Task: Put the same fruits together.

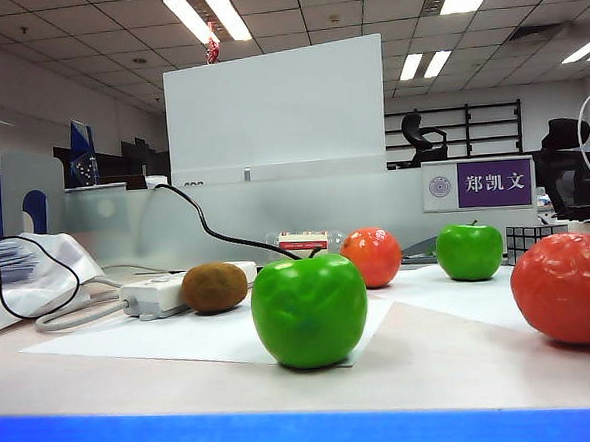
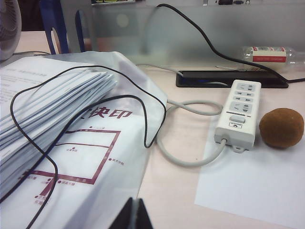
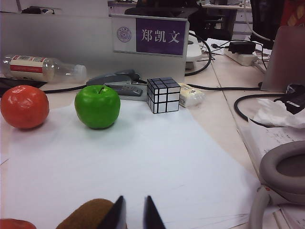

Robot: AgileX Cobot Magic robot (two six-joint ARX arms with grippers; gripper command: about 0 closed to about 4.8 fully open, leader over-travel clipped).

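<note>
1. Desk surface, white paper sheets (image 1: 182, 338) spread as a work mat. The toy fruits sit scattered and unpaired, so sorting looks not yet begun.
2. Nearest the exterior camera: a glossy bright-green plastic apple (image 1: 310, 310), standing alone on the paper's front edge.
3. Second green apple (image 1: 469, 251) sits farther back on the right; the right wrist view shows it (image 3: 97, 106) just beside a wrinkly orange-red toy orange (image 3: 24, 107), apart, not touching.
4. Another orange-red wrinkled orange (image 1: 570, 287) lies at the near right edge, well apart from its twin (image 1: 372, 256).
5. A fuzzy brown oval kiwi (image 1: 215, 287) rests just beside the white power strip (image 1: 159, 294); the left wrist view confirms this (image 2: 281, 127), gap unclear. A second brown kiwi (image 3: 88, 215) lies below the right arm's fingers.
6. Left gripper (image 2: 132, 214): dark fingertips pressed together, empty, parked well above the table near a plastic-wrapped stack of printed sheets (image 2: 57, 119) away from the fruit. Probably its rest pose.
7. Right gripper (image 3: 131, 214): fingers stand slightly parted with a narrow gap, holding nothing, well above the table by the near kiwi.
8. Judgement: each kind is split across the mat, so every pair needs one carry. The strip's cord (image 2: 188, 160) near the far kiwi could snag a reach.
</note>
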